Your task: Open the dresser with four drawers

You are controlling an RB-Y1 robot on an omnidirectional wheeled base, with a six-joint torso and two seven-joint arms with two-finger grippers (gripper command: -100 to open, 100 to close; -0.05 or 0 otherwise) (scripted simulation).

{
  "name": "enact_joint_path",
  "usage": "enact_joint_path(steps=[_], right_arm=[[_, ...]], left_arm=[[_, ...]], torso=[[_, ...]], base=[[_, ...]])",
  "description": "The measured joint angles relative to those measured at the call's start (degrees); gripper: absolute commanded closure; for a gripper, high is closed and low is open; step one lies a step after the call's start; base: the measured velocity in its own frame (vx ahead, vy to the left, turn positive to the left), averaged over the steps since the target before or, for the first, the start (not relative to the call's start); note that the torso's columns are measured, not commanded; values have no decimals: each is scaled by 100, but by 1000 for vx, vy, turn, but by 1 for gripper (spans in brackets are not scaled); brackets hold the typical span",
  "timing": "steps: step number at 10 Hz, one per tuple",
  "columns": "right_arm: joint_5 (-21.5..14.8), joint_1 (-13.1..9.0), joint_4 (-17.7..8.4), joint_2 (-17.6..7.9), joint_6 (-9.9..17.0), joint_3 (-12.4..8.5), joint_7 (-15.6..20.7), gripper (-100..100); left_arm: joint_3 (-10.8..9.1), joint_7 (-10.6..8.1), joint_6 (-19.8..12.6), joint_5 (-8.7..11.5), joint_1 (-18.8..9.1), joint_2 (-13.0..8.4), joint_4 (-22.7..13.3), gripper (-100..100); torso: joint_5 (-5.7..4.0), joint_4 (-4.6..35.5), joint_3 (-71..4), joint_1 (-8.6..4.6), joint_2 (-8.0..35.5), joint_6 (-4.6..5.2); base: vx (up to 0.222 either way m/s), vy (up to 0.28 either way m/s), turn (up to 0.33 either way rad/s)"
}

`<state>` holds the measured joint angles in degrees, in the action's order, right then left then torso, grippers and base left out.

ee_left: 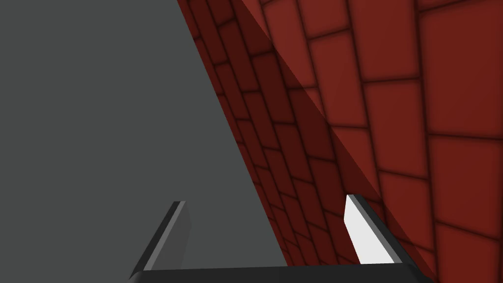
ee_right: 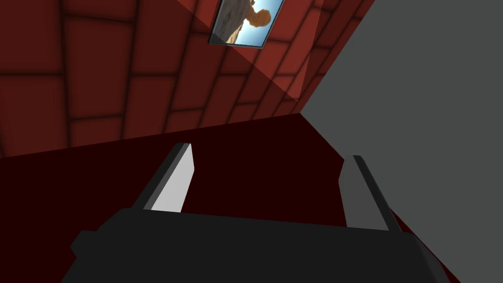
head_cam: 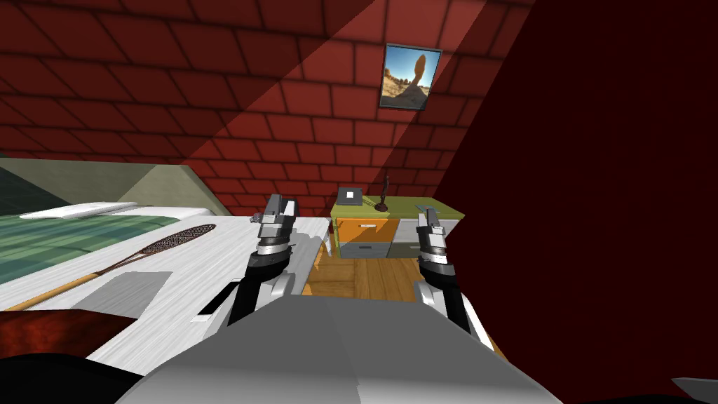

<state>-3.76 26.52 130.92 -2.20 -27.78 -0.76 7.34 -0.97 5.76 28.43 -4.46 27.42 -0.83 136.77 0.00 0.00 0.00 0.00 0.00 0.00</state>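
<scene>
Ahead, dresser sits beyond spread left tool and right tool.

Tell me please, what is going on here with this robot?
The robot faces a small dresser with a green top and orange and grey drawer fronts. It stands against the red brick wall, across a strip of wooden floor. Both arms are held up in front of the robot. The left tool and the right tool are open and hold nothing. Neither is at the dresser, so the opening has not begun yet.
</scene>
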Motion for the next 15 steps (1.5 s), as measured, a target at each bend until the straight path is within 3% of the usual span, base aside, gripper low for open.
enact_joint_path(steps=[2,9,10,12,15], right_arm=[[0,0,0,0,0,0,0,0],[0,0,2,0,-1,0,0,0],[0,0,2,0,-1,0,0,-100],[-147,-24,-121,-180,165,-33,69,-100],[-476,-81,-245,-394,665,-100,226,-100]], left_arm=[[0,0,0,0,0,0,0,0],[0,0,1,0,0,0,2,0],[0,0,1,0,0,0,2,0],[0,0,0,0,0,0,-1,0],[0,0,0,0,0,-1,-2,0]], torso=[[0,600,-1200,0,597,0],[0,3537,-7073,0,3539,0],[0,3960,-7919,0,3962,0],[-3,4206,-8424,-10,4211,-1],[0,4228,-8457,0,4228,-1]], base=[[0,0,0],[0,0,0],[0,-17,250],[-16,-47,247],[-15,-52,243]])
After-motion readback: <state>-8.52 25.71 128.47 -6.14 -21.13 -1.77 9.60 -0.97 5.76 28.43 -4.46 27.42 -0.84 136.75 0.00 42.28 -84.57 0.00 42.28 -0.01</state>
